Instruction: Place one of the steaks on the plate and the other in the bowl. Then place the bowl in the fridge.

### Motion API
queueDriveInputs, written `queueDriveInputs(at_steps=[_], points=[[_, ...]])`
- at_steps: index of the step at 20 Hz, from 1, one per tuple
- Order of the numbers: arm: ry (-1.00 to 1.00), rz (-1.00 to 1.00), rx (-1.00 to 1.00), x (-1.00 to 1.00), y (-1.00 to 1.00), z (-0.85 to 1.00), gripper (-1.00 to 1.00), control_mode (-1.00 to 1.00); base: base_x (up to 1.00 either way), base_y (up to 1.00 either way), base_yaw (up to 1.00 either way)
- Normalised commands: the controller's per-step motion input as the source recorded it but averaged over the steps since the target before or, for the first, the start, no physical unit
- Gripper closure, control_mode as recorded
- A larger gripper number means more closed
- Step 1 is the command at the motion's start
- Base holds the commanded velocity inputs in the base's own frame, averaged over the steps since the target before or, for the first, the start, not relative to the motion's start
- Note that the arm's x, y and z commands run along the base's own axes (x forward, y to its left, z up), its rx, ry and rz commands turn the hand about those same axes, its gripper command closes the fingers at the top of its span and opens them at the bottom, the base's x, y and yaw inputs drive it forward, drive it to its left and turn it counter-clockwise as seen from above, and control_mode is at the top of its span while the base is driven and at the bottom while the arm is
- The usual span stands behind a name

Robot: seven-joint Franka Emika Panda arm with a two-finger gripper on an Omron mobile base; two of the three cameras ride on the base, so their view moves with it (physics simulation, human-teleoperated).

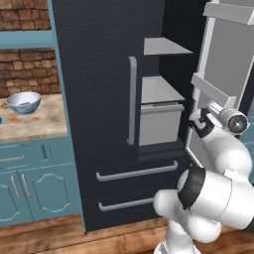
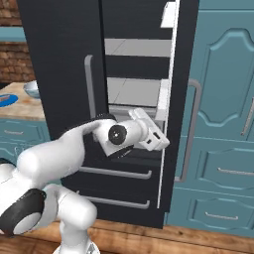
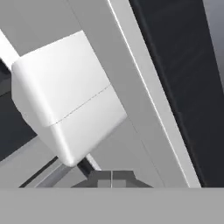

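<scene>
The black fridge [image 1: 99, 74] stands with its right door [image 1: 225, 59] swung open, showing grey shelves and a drawer [image 1: 159, 124]. My gripper [image 1: 197, 120] [image 2: 162, 143] is shut and empty. It sits close against the inner side of that open door, below a white door bin [image 3: 65, 105]. In the hand view the fingertips [image 3: 105, 178] are pressed together. The white bowl with the blue pattern [image 1: 24, 102] [image 2: 31, 89] rests on the wooden counter to the left. The blue plate [image 2: 7, 99] peeks in at the counter's edge. The steaks cannot be made out.
The fridge's left door is closed, with a long grey handle [image 1: 132, 99]. Two bottom drawers with grey handles [image 1: 136, 171] sit below. Teal cabinets [image 2: 223, 124] flank the fridge on the right, and more stand under the counter [image 1: 34, 188]. The floor is wood.
</scene>
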Motion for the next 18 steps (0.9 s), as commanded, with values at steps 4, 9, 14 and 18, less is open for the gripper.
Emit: queueDriveInputs(at_steps=[4, 9, 14, 18], points=[[0.15, 0.27, 0.00, -0.91, 0.36, 1.00, 1.00, -1.00, 0.00, 0.00, 0.00], [0.37, 0.32, -0.01, -0.92, 0.54, 0.97, 1.00, -1.00, 0.00, 0.00, 0.00], [0.13, 0.22, -0.01, -0.35, 0.93, 0.29, 1.00, -1.00, 0.00, 0.00, 0.00], [0.00, 0.22, 0.00, -0.04, 0.99, 0.00, 1.00, -1.00, 0.00, 0.00, 0.00]])
